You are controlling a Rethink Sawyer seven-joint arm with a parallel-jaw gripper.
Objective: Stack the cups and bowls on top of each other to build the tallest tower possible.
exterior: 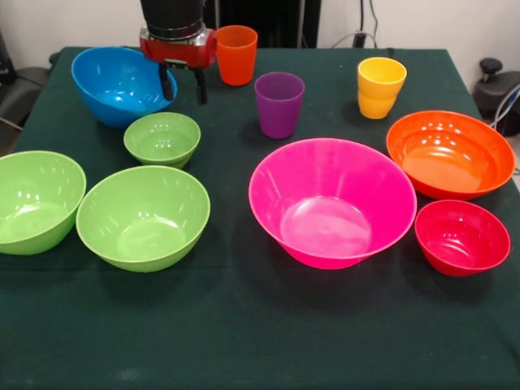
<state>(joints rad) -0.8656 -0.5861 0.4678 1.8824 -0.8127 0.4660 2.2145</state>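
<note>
So nothing's stacked yet, everything sits loose on the green-covered worktop (244,341). Nearest the camera you've got two big lime green bowls (143,218) side by side at the left, the outer one (34,201) cut off by the edge, then the large pink bowl (331,201) in the middle and the small red bowl (461,236) just beside it on the right. All upright, mouths up.

My guess on handling: this is thin glossy plastic, so light, fairly stiff, but slick. Pinching a wall over the rim looks like the only real way to take the bowls, since they're far too wide to span. They'll probably slide or tip if nudged.

Further back there's the orange bowl (449,153), a smaller lime green bowl (162,139), and the purple cup (279,104). The yellow cup (380,87) and orange cup (236,54) are further still. The cups are narrow enough to grab across the body or by the rim.

At the far left the hand (184,85) hangs with its two dark fingers (166,83) spread apart, holding nothing, one finger down at the rim of the blue bowl (118,84). Can't tell if it's touching.
</note>
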